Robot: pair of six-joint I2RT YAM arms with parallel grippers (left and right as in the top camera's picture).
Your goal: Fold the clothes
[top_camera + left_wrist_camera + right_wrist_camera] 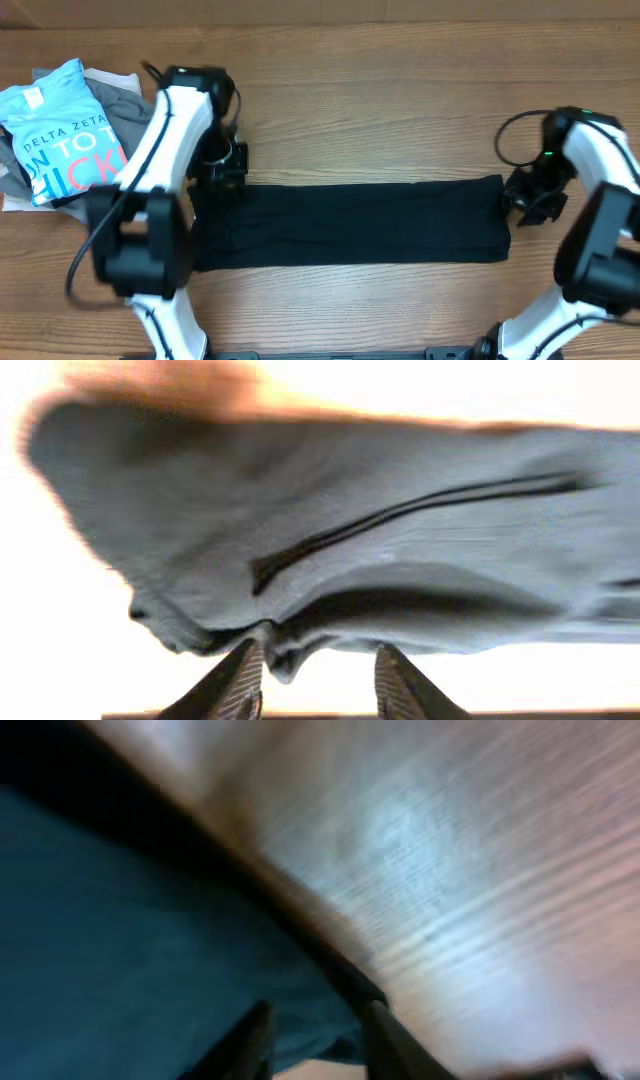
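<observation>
- Overhead, the clothes (pixel 350 225) are lying as a long black strip across the table (pixel 400 60), with the left gripper (pixel 228 165) at one end and the right gripper (pixel 525 200) at the other
- Left wrist: its fingers (pixel 238 682) are standing apart with the hem edge lying on the table below them; I judge closing deep over all layers to be best
- Right wrist: its fingers (pixel 245 1040) are also standing apart, straddling the corner; both ends are lying on the table

Long black soft-fabric garment (pixel 350 225): matt cloth, fine weave, faintly creased.
Brown wood-grain table (pixel 400 60): smooth, low sheen.
Light blue printed tee (pixel 60 130): matt cloth.
White arm casings (pixel 165 130): smooth, glossy plastic.
Black joint housings (pixel 140 250): matt.
</observation>
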